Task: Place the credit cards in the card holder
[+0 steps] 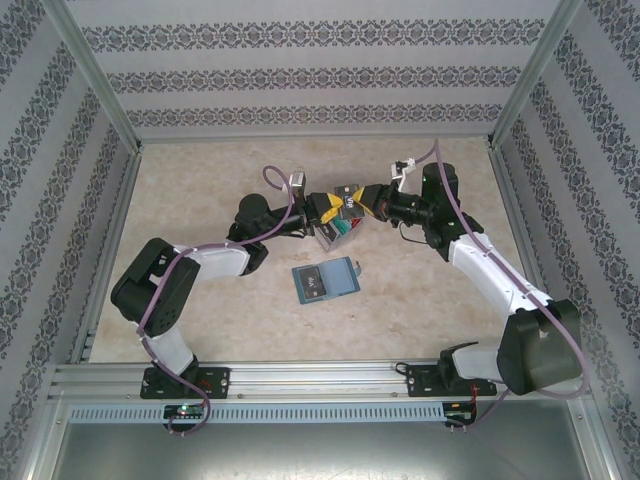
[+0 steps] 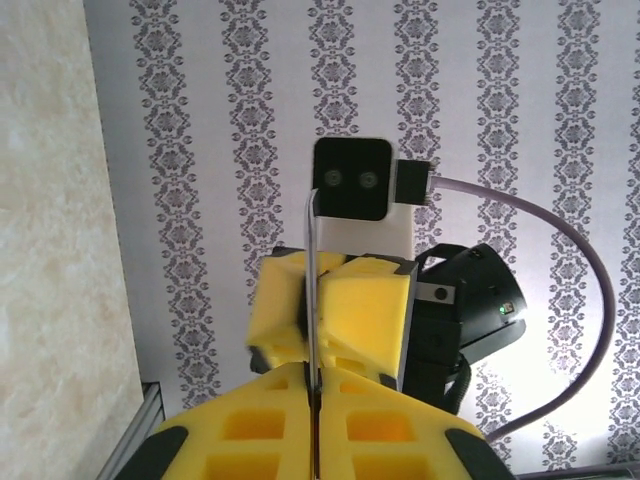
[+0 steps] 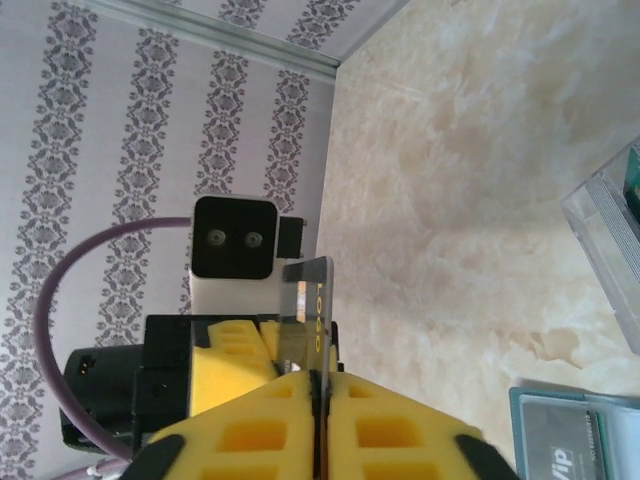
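A dark credit card (image 1: 347,204) with yellow "LOGO" lettering hangs in the air between both grippers, above the table's middle. My left gripper (image 1: 325,207) is shut on one end of it. In the left wrist view the card (image 2: 312,290) stands edge-on between the closed left gripper (image 2: 316,372). My right gripper (image 1: 368,203) is shut on the other end. In the right wrist view the card (image 3: 312,310) sticks out of the closed right gripper (image 3: 318,375). The teal-blue card holder (image 1: 325,281) lies open and flat on the table nearer the arms, a "vip" card (image 3: 560,462) showing in it.
A small clear plastic box (image 1: 338,233) holding a teal card stands just below the two grippers, between them and the card holder (image 3: 575,405). The box (image 3: 610,225) shows at the right edge of the right wrist view. Patterned walls and metal rails enclose the table.
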Motion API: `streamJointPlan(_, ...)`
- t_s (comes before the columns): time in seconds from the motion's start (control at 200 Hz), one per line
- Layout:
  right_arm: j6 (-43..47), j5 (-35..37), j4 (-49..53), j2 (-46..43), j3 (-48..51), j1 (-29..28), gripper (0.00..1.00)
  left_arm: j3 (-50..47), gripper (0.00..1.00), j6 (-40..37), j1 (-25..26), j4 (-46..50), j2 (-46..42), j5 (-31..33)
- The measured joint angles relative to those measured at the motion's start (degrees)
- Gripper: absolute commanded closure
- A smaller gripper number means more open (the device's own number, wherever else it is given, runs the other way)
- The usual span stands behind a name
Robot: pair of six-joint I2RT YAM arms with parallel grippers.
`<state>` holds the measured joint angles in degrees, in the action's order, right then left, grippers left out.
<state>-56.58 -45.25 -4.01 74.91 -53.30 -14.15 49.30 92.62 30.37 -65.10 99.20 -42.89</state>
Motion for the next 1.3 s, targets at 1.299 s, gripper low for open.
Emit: streamJointPlan(1.299,2.05,-2.84,2.16,-0.31,1.46,-1.84,0.65,2.56,0.9,0.7,0.42,-2.69,3.61,1.9)
